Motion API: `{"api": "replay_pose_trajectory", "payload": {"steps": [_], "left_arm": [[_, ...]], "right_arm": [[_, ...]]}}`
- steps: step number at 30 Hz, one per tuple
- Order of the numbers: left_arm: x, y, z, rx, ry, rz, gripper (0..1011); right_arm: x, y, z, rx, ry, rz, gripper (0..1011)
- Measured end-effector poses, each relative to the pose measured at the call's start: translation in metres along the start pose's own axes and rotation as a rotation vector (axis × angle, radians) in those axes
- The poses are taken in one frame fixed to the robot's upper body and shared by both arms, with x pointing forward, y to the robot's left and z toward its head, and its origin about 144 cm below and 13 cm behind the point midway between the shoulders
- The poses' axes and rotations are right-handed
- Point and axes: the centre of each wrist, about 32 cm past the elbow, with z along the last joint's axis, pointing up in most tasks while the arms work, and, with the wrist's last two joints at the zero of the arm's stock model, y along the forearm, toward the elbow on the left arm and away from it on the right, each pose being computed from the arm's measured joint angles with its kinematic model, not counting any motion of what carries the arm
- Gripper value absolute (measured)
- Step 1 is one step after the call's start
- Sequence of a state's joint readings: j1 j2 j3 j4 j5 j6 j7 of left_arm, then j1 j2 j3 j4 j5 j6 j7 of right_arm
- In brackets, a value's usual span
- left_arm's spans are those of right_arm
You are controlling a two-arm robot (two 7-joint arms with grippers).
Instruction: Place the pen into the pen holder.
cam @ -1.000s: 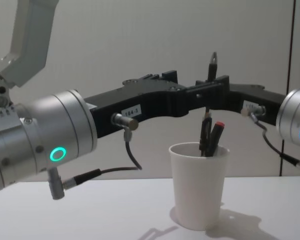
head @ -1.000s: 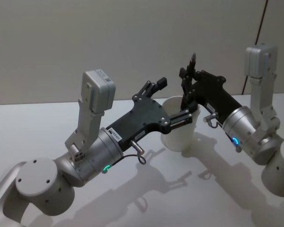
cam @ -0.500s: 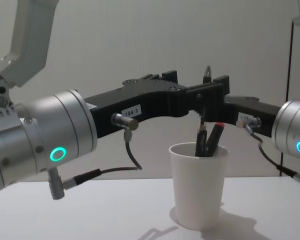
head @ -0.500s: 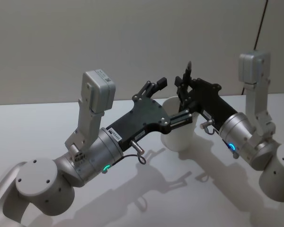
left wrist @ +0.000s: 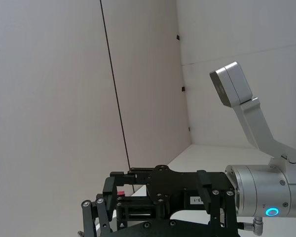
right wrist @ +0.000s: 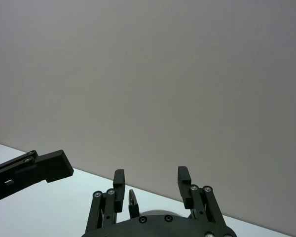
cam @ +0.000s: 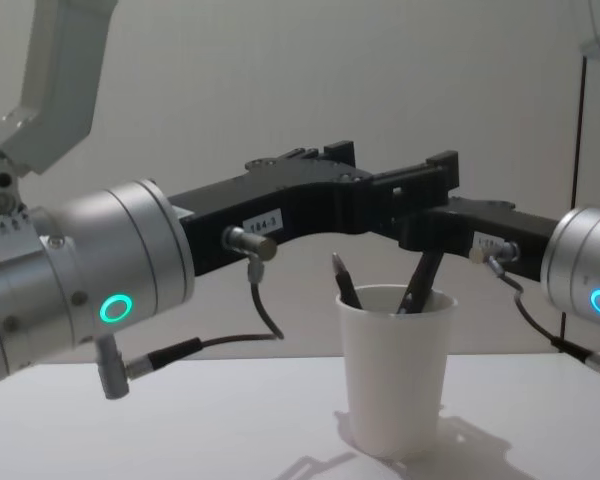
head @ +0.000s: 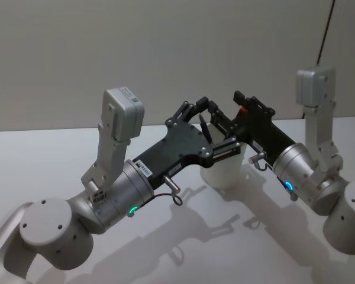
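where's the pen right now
In the chest view the pen stands tilted inside the pen holder, leaning at its left rim, below the open right gripper.

A plain white pen holder [cam: 394,368] holds a black pen [cam: 346,283].

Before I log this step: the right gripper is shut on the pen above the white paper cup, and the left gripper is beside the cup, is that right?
Not quite. The right gripper is open and holds nothing, as the right wrist view shows. In the chest view the pen already stands in the white paper cup, leaning on its rim. The left gripper is beside the cup.
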State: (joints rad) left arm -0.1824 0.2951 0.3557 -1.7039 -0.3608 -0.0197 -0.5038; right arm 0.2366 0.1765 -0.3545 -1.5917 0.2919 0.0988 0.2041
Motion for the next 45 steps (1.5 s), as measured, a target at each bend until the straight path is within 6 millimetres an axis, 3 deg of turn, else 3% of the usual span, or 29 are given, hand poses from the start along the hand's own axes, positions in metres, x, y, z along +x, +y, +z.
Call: {"api": "replay_pose_trajectory", "payload": {"steps": [13, 29, 45], "left_arm": [[0.0, 0.0, 0.0, 0.0, 0.0, 0.0, 1001], [0.0, 0.0, 0.0, 0.0, 0.0, 0.0, 1001], [0.0, 0.0, 0.0, 0.0, 0.0, 0.0, 1001]], "right_arm": [[-0.001, 0.0, 0.0, -0.003, 0.001, 0.0, 996], [0.0, -0.004, 0.0, -0.004, -0.002, -0.018, 1001], [0.006, -0.022, 0.005, 0.005, -0.024, -0.123, 1001]]}}
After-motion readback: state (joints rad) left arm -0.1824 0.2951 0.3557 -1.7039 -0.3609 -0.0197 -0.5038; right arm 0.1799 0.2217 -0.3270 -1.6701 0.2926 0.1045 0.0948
